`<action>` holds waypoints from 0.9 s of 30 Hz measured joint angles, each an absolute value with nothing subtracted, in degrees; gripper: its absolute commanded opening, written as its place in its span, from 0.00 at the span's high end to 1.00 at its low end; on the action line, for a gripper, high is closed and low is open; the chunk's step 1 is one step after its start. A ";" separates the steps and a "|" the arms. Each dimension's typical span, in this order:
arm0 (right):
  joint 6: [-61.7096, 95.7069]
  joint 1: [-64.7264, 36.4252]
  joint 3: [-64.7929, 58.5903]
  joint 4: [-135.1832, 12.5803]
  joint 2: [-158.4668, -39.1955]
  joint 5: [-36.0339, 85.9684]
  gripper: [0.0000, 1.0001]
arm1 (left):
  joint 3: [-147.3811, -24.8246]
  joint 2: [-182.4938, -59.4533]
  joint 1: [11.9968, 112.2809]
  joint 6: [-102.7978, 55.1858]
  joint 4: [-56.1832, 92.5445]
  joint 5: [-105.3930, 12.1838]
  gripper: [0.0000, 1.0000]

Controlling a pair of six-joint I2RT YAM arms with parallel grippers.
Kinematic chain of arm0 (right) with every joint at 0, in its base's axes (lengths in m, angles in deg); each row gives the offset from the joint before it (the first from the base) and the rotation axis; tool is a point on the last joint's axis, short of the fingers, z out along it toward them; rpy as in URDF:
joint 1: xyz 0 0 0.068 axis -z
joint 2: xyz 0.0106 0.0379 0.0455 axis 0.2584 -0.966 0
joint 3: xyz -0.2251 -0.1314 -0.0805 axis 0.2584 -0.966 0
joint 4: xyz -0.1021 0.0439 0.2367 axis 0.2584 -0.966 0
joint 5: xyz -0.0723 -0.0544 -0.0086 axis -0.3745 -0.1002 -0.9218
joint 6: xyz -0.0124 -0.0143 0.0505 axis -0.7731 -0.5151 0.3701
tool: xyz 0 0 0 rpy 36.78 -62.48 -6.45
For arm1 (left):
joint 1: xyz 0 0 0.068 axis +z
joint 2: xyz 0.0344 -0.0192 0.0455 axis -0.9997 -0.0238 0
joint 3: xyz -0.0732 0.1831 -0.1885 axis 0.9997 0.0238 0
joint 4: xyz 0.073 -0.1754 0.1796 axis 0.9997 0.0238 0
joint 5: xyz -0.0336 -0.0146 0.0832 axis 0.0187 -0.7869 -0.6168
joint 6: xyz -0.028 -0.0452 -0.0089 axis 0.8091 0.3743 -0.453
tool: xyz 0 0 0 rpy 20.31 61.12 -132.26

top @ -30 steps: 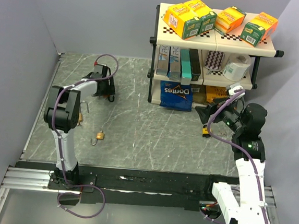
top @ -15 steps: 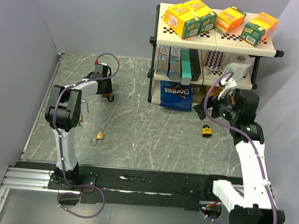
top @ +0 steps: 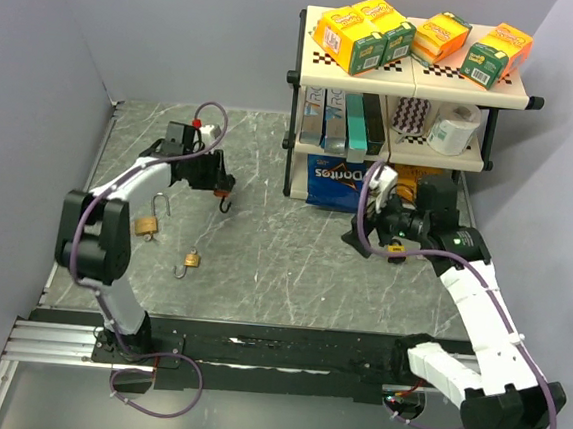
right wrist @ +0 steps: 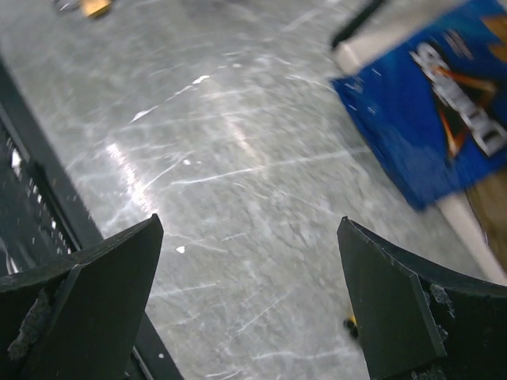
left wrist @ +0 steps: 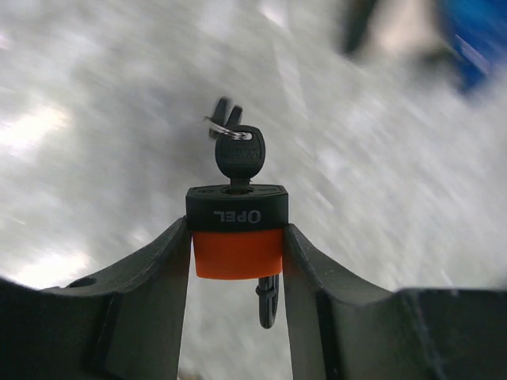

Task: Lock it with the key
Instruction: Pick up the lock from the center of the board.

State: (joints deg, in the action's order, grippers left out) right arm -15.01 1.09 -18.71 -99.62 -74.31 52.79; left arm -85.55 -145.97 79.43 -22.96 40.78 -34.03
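Where a padlock (top: 192, 259) lies, the table (top: 291, 275) is marbled.

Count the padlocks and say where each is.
4: orange padlock, key inserted, in the left gripper; large brass padlock on the table, left side; small brass padlock beside it; yellow padlock mostly hidden under the right gripper. More may be hidden.

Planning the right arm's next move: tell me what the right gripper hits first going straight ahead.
Probably bare tabletop: the open right gripper points down at it, the Doritos bag lying off to the side.
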 measured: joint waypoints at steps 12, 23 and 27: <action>-29.93 -18.34 -17.92 -99.95 -75.05 53.95 0.00 | -75.71 -124.39 73.44 -30.92 58.98 -3.78 0.99; -40.34 -37.67 -17.18 -95.54 -75.25 53.38 0.09 | -74.86 -119.26 61.79 -32.58 64.93 6.87 0.99; -42.94 -42.21 -17.18 -94.66 -75.77 52.05 0.16 | -74.03 -119.28 60.17 -31.20 64.91 8.18 0.99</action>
